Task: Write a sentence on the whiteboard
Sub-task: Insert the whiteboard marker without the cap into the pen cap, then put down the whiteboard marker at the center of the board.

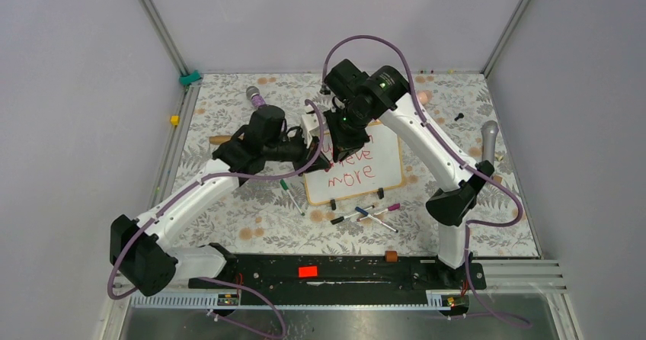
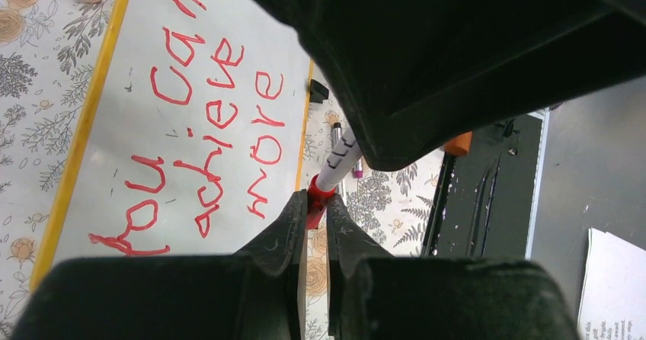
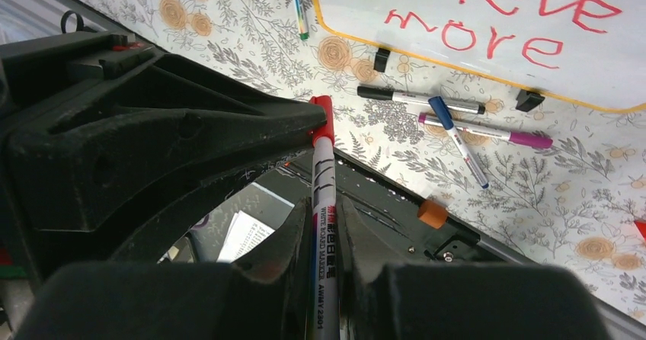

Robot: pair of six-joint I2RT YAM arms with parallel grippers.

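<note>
The whiteboard [image 1: 387,174] lies flat on the floral table, with the sentence [image 1: 351,165] in red, "You can achieve more" [image 2: 213,119], in three lines. Both grippers meet above the board's left edge on one white marker [image 3: 323,184]. My right gripper [image 3: 324,212] is shut on the marker's barrel. My left gripper [image 2: 315,204] is shut on its red cap end [image 2: 320,190], which joins the barrel [image 2: 340,159]. In the top view the left gripper [image 1: 314,155] and right gripper [image 1: 336,145] cover the sentence's first line.
Black [image 3: 419,99], blue [image 3: 457,140] and purple [image 3: 495,134] markers lie crossed in front of the board, a green one [image 1: 289,195] to its left. An orange piece [image 1: 391,256] sits on the black base rail. Grey handled objects lie at the back left [image 1: 255,96] and right [image 1: 489,138].
</note>
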